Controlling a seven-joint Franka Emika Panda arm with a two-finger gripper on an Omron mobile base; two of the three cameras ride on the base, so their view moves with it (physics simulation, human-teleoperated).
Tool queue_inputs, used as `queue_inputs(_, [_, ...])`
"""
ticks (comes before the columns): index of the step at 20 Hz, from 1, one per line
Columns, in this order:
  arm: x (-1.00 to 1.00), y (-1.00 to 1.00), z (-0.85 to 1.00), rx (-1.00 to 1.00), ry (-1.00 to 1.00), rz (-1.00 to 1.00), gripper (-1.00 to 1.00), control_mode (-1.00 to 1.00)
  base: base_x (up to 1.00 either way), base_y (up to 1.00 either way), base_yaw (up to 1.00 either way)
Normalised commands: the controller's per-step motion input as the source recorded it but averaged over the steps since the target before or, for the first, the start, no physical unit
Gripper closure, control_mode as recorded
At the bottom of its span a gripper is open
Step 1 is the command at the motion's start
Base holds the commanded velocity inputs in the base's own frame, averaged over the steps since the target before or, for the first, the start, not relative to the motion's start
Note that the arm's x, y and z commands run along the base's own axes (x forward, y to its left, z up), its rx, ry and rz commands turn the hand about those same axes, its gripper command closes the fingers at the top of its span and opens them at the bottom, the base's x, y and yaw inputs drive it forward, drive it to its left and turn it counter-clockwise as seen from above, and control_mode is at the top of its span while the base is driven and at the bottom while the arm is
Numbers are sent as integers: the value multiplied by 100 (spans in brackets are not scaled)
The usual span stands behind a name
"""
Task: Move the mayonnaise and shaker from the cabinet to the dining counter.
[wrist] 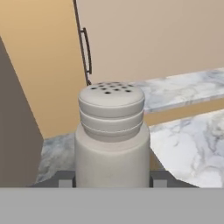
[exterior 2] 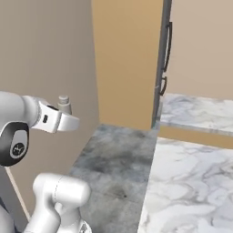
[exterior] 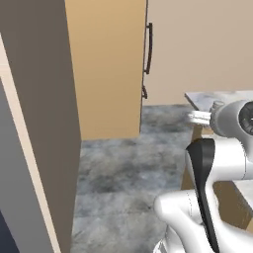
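The shaker (wrist: 112,135) is held in the pincer (wrist: 112,181), upright, with a dark finger tip (wrist: 65,180) pressed to each side of its pale body near the base. The perforated rounded top is seen facing up in the hand view, close to the camera.

In the right base view the pincer (exterior 2: 65,119) is carried in the air at the end of the white arm, with the shaker (exterior 2: 64,104) seen poking up above it, over the grey stone floor (exterior 2: 116,164) and well clear of any surface. In the left base view the pincer (exterior: 200,117) is seen at the right edge, beside the arm's wrist.

The marble tabletop (exterior 2: 191,177) of the dining counter is seen to the right of the arm, with a tan wooden front (exterior: 232,200) below it. A tall wooden cabinet panel (exterior 2: 127,63) with a dark bar handle (exterior 2: 169,45) is seen ahead, against the beige wall (exterior 2: 205,45).

Mayonnaise: location cannot be told.
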Motion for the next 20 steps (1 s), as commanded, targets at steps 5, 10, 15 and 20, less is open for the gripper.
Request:
queue_inputs(5, [0,0,0,0,0,0,100,100,74,27,-17])
queue_inputs(10, [0,0,0,0,0,0,100,100,73,15,-25])
queue_inputs(15, [0,0,0,0,0,0,100,100,75,16,-23])
queue_inputs(20, [0,0,0,0,0,0,100,100,75,15,-23])
